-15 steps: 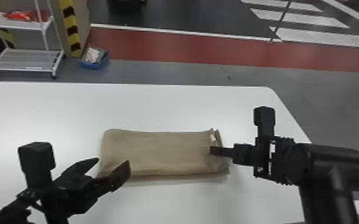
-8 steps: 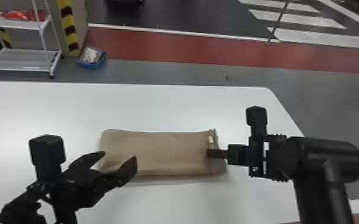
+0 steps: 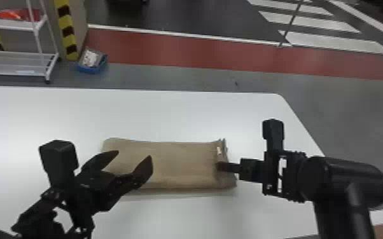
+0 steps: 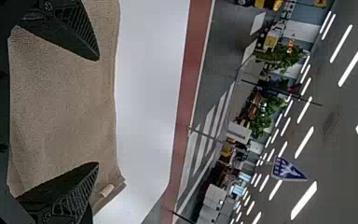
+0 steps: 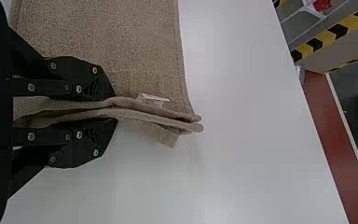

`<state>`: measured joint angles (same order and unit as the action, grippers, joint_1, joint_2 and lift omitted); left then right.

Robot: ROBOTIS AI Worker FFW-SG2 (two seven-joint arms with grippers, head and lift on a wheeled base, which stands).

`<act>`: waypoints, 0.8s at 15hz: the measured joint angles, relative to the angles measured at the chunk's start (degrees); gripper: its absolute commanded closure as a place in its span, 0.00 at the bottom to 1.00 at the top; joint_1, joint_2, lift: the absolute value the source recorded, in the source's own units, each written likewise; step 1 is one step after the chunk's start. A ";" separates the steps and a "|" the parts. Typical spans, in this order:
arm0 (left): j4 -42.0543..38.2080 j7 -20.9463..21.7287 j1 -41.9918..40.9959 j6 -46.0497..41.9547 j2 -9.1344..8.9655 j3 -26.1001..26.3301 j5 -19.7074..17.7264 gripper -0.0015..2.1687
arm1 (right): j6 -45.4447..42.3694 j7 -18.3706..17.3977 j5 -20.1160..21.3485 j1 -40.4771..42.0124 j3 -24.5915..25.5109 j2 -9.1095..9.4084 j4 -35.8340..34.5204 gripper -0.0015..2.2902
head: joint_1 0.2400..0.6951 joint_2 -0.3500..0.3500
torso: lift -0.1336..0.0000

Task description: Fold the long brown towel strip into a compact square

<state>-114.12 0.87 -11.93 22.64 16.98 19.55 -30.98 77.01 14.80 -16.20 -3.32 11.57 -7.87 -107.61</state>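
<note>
Brown towel strip (image 3: 175, 165), long axis crosswise at lower centre, is clamped at its right end by the right gripper (image 3: 220, 167), its left end overhung by the empty, wide-open left gripper (image 3: 134, 154).

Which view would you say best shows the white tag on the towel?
The right wrist view: the tag is close up, beside the edge pinched by the right gripper. The head view has a pale speck at the right end of the towel; the left wrist view, a pale strip near a corner.
</note>
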 measured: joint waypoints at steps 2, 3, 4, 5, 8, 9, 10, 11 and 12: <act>2.99 0.04 1.65 -2.63 -0.21 2.18 0.32 0.05 | -1.48 0.75 -1.21 1.12 1.47 -0.03 -0.41 0.41 | 1.00 0.14 | 0.10; 4.64 0.09 2.55 -3.63 -0.29 3.33 0.82 0.13 | -1.92 0.94 -1.43 1.47 1.96 -0.04 -0.62 0.41 | 1.00 0.13 | 0.10; 6.05 0.16 3.25 -4.48 -0.34 4.24 1.33 0.26 | -2.09 1.15 -1.51 1.64 2.20 -0.04 -0.72 0.41 | 1.00 0.12 | 0.10; 7.63 0.08 3.95 -5.36 -0.40 5.11 2.05 0.55 | -2.34 1.36 -1.54 1.75 2.41 -0.04 -0.78 0.41 | 1.00 0.11 | 0.10; 10.50 -2.67 4.94 -8.28 -0.64 6.58 5.15 0.99 | -3.68 1.94 -2.29 1.81 2.59 -0.04 -1.13 0.41 | 1.00 0.13 | 0.10; 11.04 -3.17 5.26 -8.34 -0.63 6.79 6.08 0.99 | -4.23 1.98 -2.55 1.78 2.59 -0.04 -1.31 0.41 | 1.00 0.14 | 0.10; 11.45 -3.21 5.47 -8.16 -0.55 6.86 6.58 0.99 | -4.66 1.98 -2.66 1.67 2.56 -0.04 -1.40 0.41 | 1.00 0.14 | 0.10; 11.82 -3.24 5.61 -7.99 -0.45 6.87 7.33 0.99 | -5.17 1.98 -2.88 1.45 2.46 -0.04 -1.47 0.41 | 1.00 0.14 | 0.10; 12.15 -3.34 5.67 -7.88 -0.42 6.87 8.34 0.99 | -5.57 1.98 -3.30 1.15 2.41 -0.04 -1.52 0.41 | 1.00 0.16 | 0.10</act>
<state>-101.96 -2.47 -6.27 14.76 16.56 26.42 -22.64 71.44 16.79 -19.50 -2.17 13.98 -7.91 -109.13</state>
